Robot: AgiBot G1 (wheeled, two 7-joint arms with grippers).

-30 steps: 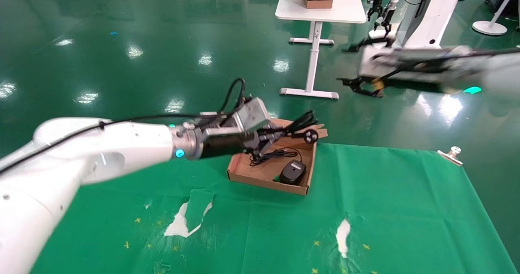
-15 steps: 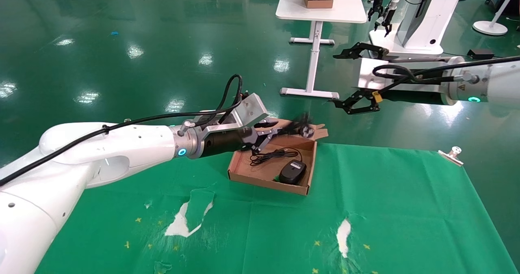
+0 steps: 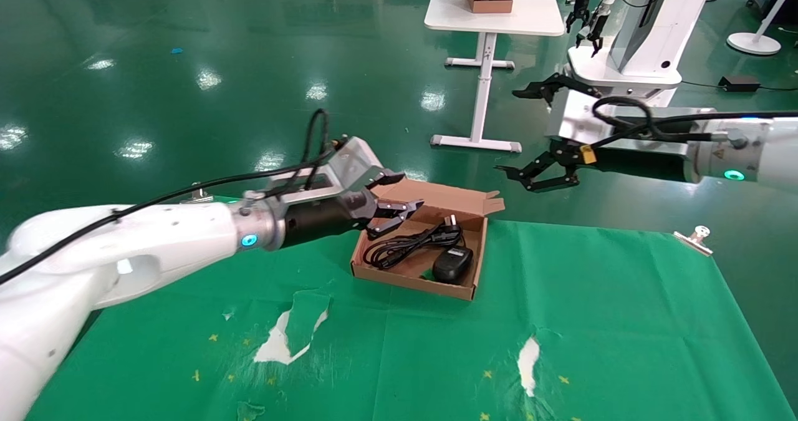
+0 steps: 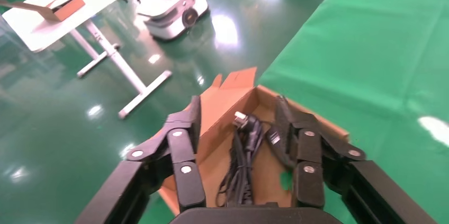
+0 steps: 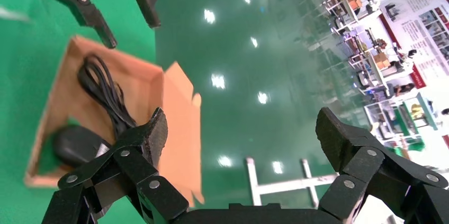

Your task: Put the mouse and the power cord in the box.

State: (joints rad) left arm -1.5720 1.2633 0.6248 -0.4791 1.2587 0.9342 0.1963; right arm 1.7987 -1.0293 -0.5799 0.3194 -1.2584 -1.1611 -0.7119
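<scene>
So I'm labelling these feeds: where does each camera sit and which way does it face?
Head: high on the body, looking down at the box; both arms show.
Left wrist: behind the open left gripper, looking into the box at the cord.
Right wrist: behind the open right gripper, held off past the box's far side, looking mostly sideways across the floor, with the box at the picture's left.
All three share the box, cord and mouse.
</scene>
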